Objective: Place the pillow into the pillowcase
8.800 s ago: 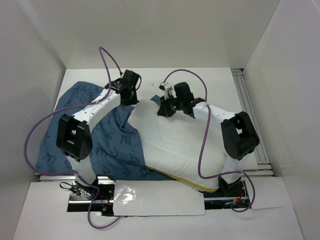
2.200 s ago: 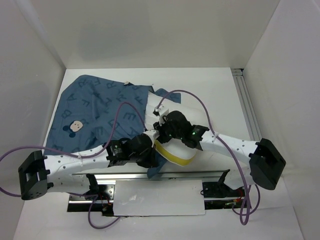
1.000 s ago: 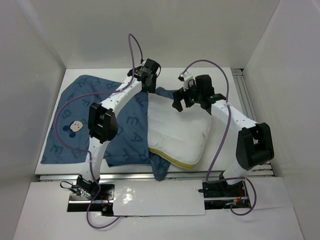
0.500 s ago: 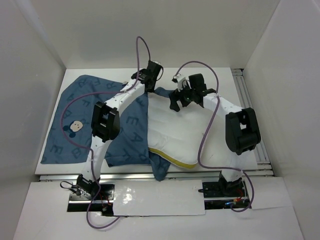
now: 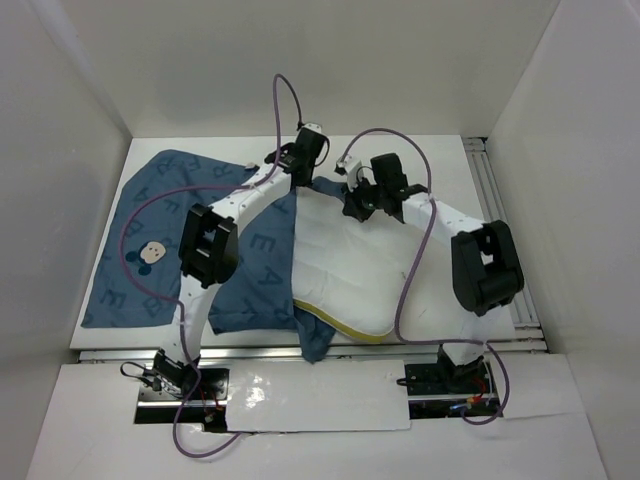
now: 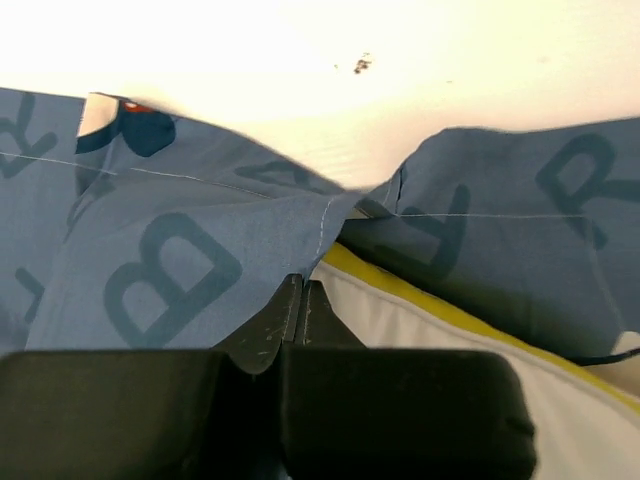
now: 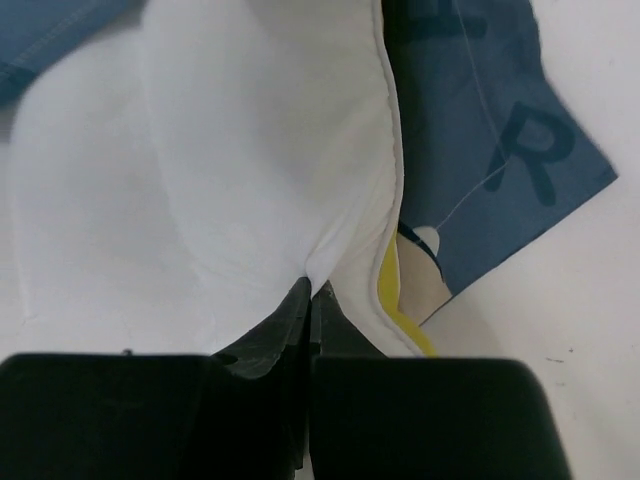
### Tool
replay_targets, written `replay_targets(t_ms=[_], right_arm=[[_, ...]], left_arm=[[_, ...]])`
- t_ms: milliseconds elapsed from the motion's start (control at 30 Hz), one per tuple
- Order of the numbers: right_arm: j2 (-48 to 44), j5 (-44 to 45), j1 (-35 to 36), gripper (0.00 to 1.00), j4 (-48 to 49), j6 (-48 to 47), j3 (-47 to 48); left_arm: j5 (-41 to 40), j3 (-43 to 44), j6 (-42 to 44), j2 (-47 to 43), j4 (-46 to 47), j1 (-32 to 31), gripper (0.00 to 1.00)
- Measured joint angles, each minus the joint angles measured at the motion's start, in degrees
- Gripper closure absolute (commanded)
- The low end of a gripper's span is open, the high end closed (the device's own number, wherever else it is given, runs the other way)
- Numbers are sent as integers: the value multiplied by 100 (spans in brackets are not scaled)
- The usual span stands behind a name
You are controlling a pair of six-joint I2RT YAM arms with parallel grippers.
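The pillow [image 5: 350, 265] lies on the counter [image 5: 440, 165], its yellow band [image 5: 355, 330] along the near edge; the pillowcase [image 5: 165, 215] spreads to the pillow's left and runs under it; at the pillow's far edge the right gripper [image 7: 310, 292] is pressed together on a pucker of white cover; just left, the left gripper [image 6: 302, 292] is closed, seemingly nipping the pillowcase's hem.

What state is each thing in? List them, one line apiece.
pillow: lying on the pillowcase, mostly uncovered, far edge pinched.
pillowcase: spread on the table, partly under the pillow, far edge pinched.
left tool: shut on the pillowcase.
right tool: shut on the pillow.
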Motion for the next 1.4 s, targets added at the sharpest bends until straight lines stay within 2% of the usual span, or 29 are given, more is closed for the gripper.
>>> replay_targets(t_ms=[167,400,500,633,800,1067,1267,1400], right_arm=[[-1049,96,358,100,575,254,-804],[-1810,140,664,100,1279,767,-1169],[-1862,146,686,100,1987,1196,-1440],[-1873,-144,686,100,3399,1954,-2100],[-1875,-511,905,100,4835,2597,-2490],[-1834,-511,1215,100,5663,2935,-2680],[-1377,48,1349,100,6551,2964,-2859],[-1080,632,1399,100,6590,2979,-2881]], left_arm=[[-162,-645,22,-782,201,-398,100],[-304,-903,11,-1805,238,-1012,100],[-142,-1097,-4,-2249,238,-1073,100],[282,-1285,2,-2695,236,-1080,100],[863,-1270,28,-2752,188,-1080,100],[1867,-1182,-2,-2625,103,-1043,100],[2159,-1097,-195,-2535,92,-929,100],[2162,-1097,-302,-2511,52,-929,100]])
